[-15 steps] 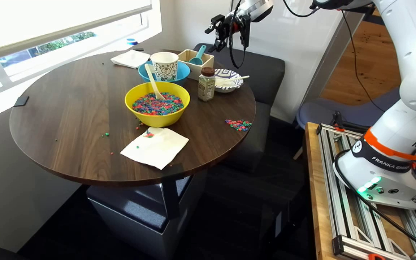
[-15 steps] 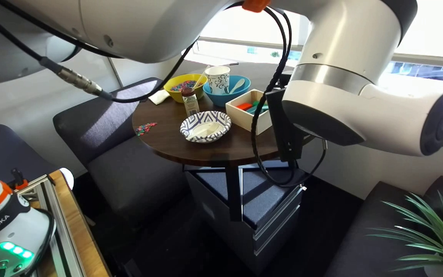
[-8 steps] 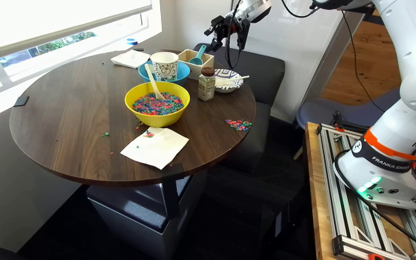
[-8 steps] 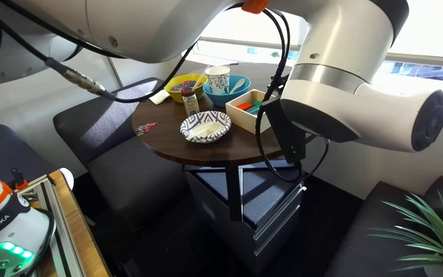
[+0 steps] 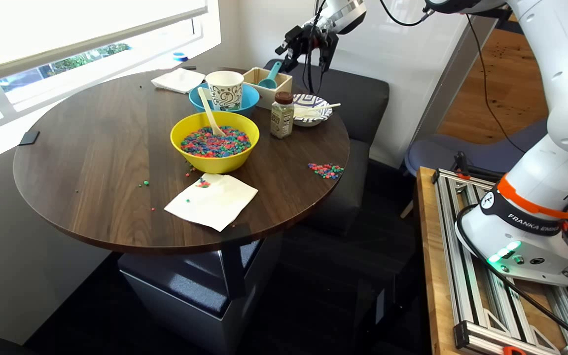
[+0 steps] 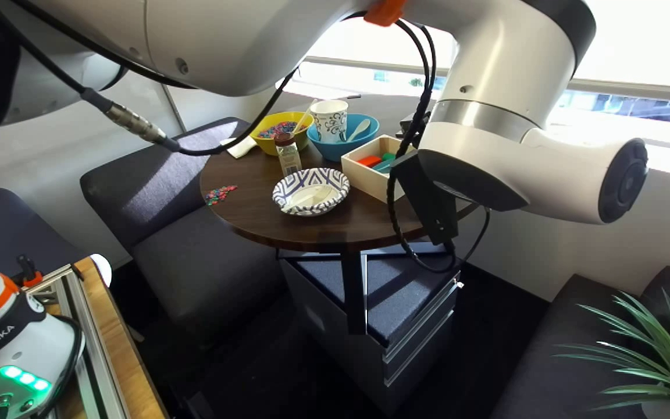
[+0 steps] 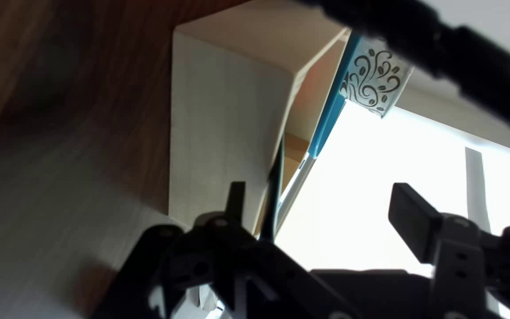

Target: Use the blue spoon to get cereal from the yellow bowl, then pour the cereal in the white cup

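The blue spoon (image 5: 271,76) leans in a pale wooden box (image 5: 266,98), handle up. In the wrist view its dark, backlit handle (image 7: 276,190) rises between my fingers, nearer the left one. My gripper (image 5: 284,58) is open and empty beside the box; it also shows in the wrist view (image 7: 321,199). The yellow bowl (image 5: 215,165), also in an exterior view (image 6: 268,145), holds the multicoloured cereal (image 5: 217,144) and a pale spoon (image 5: 210,111). The white cup (image 5: 226,88), with a dark swirl pattern, stands upright in the blue bowl (image 5: 249,101).
A seasoning jar (image 5: 282,116) and a patterned white dish (image 5: 311,111) with a pale utensil stand near the box. A napkin (image 5: 212,202) and loose cereal bits (image 5: 326,170) lie on the round table (image 5: 101,162). A cable loop (image 6: 393,215) hangs by the wrist.
My gripper has moved slightly down and closer to the wooden box and spoon handle. The objects on the table have not moved.
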Robot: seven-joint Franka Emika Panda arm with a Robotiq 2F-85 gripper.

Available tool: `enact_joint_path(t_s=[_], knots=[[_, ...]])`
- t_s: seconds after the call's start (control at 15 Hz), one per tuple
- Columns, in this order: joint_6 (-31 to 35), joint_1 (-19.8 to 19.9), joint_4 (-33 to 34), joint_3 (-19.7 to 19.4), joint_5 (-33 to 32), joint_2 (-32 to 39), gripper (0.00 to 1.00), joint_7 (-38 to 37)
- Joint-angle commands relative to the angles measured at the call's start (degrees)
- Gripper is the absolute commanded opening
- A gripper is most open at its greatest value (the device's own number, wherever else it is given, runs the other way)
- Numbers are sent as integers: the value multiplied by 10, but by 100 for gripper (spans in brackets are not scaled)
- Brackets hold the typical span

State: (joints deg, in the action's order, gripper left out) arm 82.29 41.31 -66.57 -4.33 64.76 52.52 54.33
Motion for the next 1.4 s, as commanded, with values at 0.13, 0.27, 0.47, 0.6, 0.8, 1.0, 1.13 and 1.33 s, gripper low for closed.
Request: enact_joint_path(t_s=[0.13,0.27,0.47,0.6,0.8,1.0,1.13,1.33], knots=[[25,-6,-10,1,6,0,55,20],[29,-6,-13,-1,5,-1,38,22],[39,-4,-19,-1,6,-4,15,26],[42,-4,-30,-1,6,-13,1,34],[43,-5,-54,0,11,-35,2,49],[40,-3,-109,3,24,-89,2,76],[37,-2,-147,1,30,-132,2,92],[50,-13,-215,-5,19,-208,2,120]])
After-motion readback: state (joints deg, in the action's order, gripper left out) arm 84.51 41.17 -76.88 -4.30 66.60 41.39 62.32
